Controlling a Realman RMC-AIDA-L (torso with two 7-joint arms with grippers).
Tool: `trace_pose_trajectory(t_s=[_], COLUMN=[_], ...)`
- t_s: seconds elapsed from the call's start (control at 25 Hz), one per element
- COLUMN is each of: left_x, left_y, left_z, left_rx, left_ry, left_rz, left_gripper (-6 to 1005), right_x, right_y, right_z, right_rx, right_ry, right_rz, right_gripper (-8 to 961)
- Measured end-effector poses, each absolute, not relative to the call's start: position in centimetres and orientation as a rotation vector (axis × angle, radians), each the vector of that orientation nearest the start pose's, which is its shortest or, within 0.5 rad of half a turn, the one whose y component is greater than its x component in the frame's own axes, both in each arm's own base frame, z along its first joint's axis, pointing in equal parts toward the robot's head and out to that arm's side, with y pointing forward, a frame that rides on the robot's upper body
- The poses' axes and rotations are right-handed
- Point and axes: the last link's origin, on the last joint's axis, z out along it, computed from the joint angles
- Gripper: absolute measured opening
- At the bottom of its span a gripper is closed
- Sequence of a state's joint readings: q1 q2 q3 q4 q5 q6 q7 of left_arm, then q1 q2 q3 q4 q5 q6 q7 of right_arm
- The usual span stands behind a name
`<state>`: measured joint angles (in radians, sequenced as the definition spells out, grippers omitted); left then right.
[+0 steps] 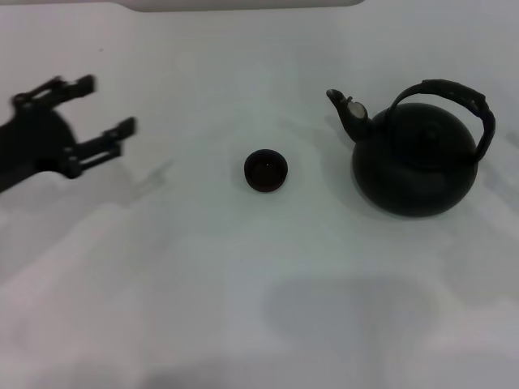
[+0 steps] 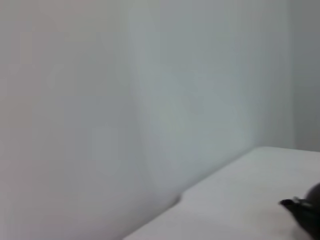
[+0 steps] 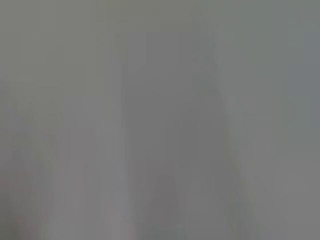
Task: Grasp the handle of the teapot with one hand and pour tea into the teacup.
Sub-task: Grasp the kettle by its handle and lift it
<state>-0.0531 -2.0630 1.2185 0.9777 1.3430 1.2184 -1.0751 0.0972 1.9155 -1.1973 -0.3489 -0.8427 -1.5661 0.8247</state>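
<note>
You're still at the approach: your left pincer [image 1: 101, 109] hovers spread and empty, far left of the teacup [image 1: 266, 170] at the table's [image 1: 243, 308] middle, so next reach the handle [image 1: 454, 101] arching over the teapot [image 1: 415, 158] at right.

- White table [image 1: 243, 308]: plain, matte surface filling nearly the whole head view; soft grey shadow patches on the near part, one broad patch near centre-front.
- Pale strip [image 1: 243, 4] along the far edge of the table in the head view; identity cannot be told.
- Left wrist view: plain pale grey-white wall [image 2: 125, 90] takes up most of the picture; a corner of the white table [image 2: 240, 200] shows below it, its edge running diagonally.
- Right wrist view: uniform grey blur only; nothing identifiable.
</note>
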Motion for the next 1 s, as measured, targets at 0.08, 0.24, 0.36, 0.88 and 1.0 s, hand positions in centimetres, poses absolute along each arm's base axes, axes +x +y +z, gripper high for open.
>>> trace_pose_trajectory(t_s=[0.08, 0.24, 0.36, 0.88, 1.0], left_x=[-30.4, -31.1, -31.3, -31.8, -31.9], left_y=[27.5, 27.1, 27.0, 26.5, 26.4], left_z=[3.2, 3.6, 3.5, 2.8, 2.6], left_rx=[-2.301, -2.285, -2.29, -2.294, -2.296], left_ry=[-0.362, -0.375, -0.376, -0.417, -0.427], left_rz=[-0.647, -0.629, -0.619, -0.621, -0.623], left_gripper=[784, 784, 784, 784, 784], right_x=[36.8, 36.8, 36.4, 36.0, 36.5], right_y=[22.5, 23.1, 24.0, 25.5, 25.4], right_z=[6.0, 4.9, 3.5, 3.5, 3.8], right_rx=[-2.059, -2.173, -2.21, -2.136, -2.114], right_ry=[0.643, 0.772, 0.83, 0.822, 0.835], right_rz=[0.971, 0.904, 0.836, 0.775, 0.759], right_gripper=[742, 741, 740, 727, 699])
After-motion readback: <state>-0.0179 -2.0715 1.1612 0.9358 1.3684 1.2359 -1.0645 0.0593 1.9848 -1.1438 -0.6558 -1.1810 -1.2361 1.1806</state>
